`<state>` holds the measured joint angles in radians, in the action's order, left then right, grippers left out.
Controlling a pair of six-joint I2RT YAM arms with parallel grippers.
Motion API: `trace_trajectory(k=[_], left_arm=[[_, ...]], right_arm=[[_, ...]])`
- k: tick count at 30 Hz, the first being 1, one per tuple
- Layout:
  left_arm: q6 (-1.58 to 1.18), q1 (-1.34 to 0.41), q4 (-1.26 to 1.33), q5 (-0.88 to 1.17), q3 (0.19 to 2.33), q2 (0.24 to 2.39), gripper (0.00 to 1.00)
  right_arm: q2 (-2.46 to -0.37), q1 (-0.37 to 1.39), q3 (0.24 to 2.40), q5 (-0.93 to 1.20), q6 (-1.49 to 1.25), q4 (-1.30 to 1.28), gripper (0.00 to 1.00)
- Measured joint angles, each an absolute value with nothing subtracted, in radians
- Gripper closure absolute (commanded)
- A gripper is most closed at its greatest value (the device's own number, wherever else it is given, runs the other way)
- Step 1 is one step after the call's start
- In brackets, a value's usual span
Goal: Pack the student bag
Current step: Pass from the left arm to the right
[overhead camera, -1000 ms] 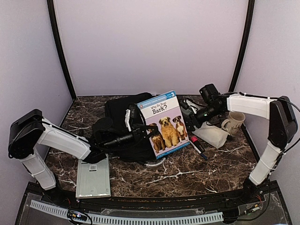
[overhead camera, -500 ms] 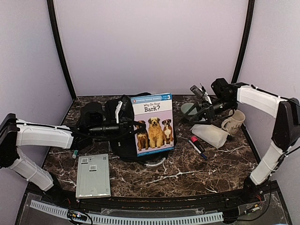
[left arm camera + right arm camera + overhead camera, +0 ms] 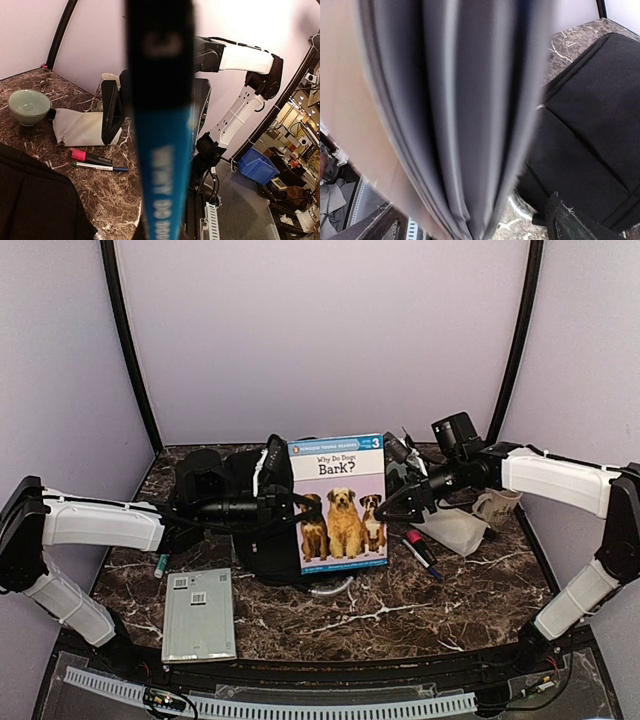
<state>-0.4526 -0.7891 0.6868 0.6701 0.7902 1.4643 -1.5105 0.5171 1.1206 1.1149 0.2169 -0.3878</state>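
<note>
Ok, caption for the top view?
Left fingers hold a dog book upright above the black backpack; open right fingers at its right edge.

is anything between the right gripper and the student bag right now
Yes: the dog book, upright and clamped at its left edge by the left gripper, stands between the open right gripper and the student bag lying behind it. In the right wrist view its page edges fill most of the picture.

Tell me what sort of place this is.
Probably a robot test booth in a lab or workshop: a marble-patterned table walled in by plain lilac panels, and beyond it the left wrist view shows a blue bin.
</note>
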Motion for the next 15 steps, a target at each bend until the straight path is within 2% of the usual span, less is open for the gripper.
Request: trace_trajectory(k=[5, 15], left_arm=[[-0.476, -0.789, 0.733, 0.644, 0.79, 1.472, 1.0], [-0.45, -0.79, 0.663, 0.425, 0.79, 1.472, 1.0]], right_arm=[[-1.511, 0.559, 1.119, 1.132, 0.15, -0.317, 0.15], [-1.51, 0.571, 1.097, 1.165, 0.075, -0.271, 0.36]])
